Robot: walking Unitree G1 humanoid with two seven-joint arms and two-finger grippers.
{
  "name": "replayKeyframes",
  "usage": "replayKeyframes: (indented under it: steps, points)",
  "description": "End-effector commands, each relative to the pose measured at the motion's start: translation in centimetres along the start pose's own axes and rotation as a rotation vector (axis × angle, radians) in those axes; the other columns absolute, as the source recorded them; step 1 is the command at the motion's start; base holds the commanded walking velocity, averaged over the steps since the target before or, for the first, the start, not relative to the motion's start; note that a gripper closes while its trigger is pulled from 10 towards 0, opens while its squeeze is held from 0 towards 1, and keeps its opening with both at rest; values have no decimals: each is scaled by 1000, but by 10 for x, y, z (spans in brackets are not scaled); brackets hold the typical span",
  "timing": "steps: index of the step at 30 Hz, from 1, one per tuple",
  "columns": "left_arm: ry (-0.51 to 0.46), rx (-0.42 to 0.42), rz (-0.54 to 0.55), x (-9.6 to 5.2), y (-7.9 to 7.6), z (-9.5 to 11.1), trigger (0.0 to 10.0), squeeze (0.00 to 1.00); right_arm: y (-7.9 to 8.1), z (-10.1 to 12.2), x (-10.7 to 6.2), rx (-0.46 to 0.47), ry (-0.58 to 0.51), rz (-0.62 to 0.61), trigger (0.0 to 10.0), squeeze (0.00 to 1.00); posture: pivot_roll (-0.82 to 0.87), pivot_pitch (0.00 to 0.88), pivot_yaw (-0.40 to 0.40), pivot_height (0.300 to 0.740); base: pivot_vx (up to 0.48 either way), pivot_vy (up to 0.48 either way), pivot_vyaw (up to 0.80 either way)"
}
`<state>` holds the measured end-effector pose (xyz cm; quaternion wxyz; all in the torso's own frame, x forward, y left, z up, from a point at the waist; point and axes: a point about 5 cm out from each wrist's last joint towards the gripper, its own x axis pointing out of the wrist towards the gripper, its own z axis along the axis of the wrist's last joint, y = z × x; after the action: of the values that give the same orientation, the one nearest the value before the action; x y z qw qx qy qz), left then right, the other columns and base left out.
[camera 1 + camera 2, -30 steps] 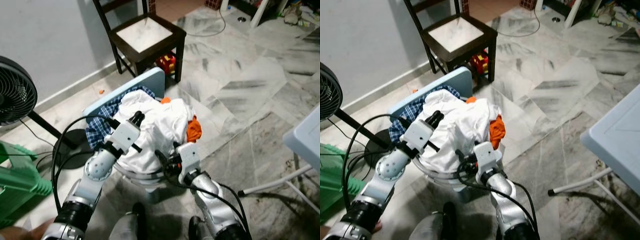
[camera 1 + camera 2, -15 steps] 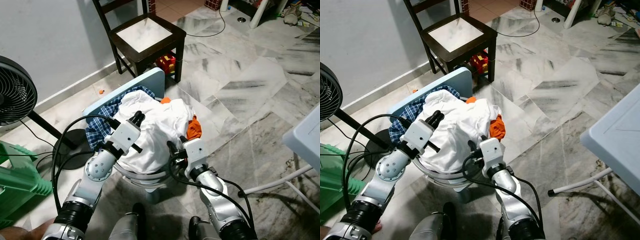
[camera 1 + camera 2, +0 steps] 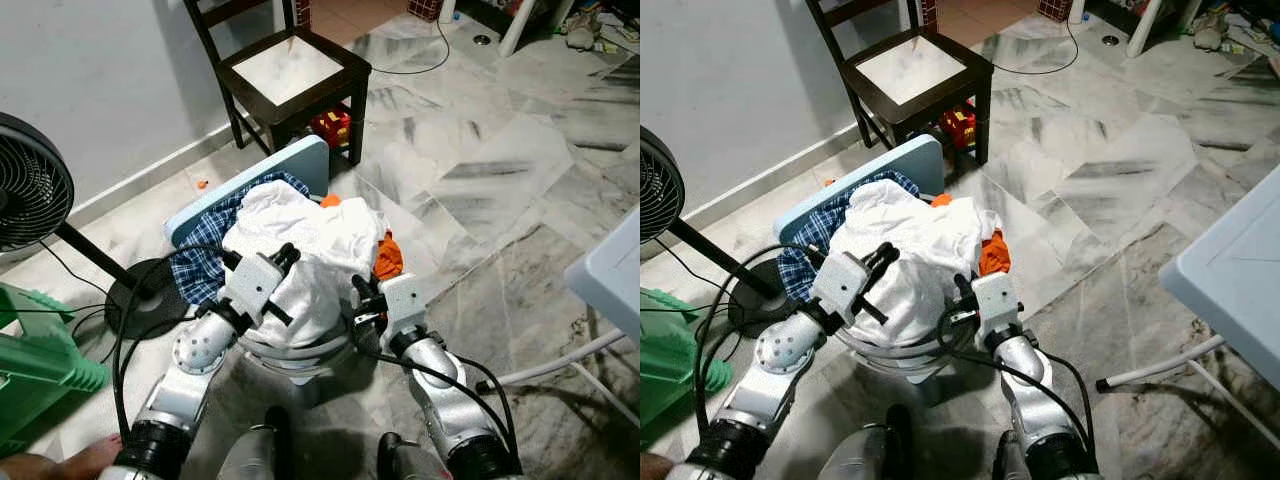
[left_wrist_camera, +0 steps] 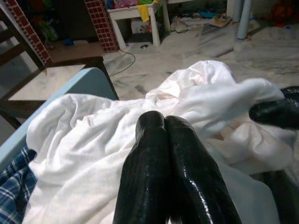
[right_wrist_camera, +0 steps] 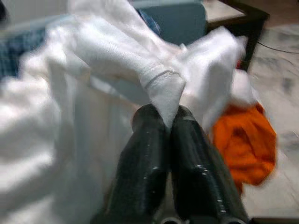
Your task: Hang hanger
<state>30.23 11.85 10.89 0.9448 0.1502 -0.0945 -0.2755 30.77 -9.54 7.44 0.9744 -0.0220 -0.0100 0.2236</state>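
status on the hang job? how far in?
Early. Done: right claw is shut on a fold of the white garment heaped in the laundry basket. In hand: left claw rests shut on the same white cloth, pinching nothing I can make out. Left: lifting the garment out, then the hanger and the hanging itself; I can't make out a hanger.

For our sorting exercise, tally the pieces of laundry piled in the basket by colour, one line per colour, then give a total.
White garment: 1
Blue checked garment: 1
Orange garment: 1
Total: 3 visible pieces; any more underneath are hidden. The right gripper has pinched a fold of the white garment.
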Motion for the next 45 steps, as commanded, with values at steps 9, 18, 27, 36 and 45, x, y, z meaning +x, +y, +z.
replayKeyframes:
  steps: [9,18,27,36,45]
  points:
    - [-106,81,-110,3,-3,26,10000,0,22,53,-6,61,-181,514,0,0,7,265,63,740,0,0,0]
    - [-196,154,-324,3,-14,56,10000,0,32,54,-38,24,-80,853,0,0,2,272,74,740,0,0,0]
    - [-167,256,-449,0,1,60,10000,0,33,52,-54,31,-24,913,0,0,-1,279,86,740,0,0,0]
    - [6,318,-618,-6,21,35,10000,0,32,45,-54,-23,2,870,0,0,-11,280,84,740,0,0,0]
    - [26,305,-664,-7,25,22,0,0,35,47,-56,-26,-1,876,0,0,-21,282,82,740,0,0,0]
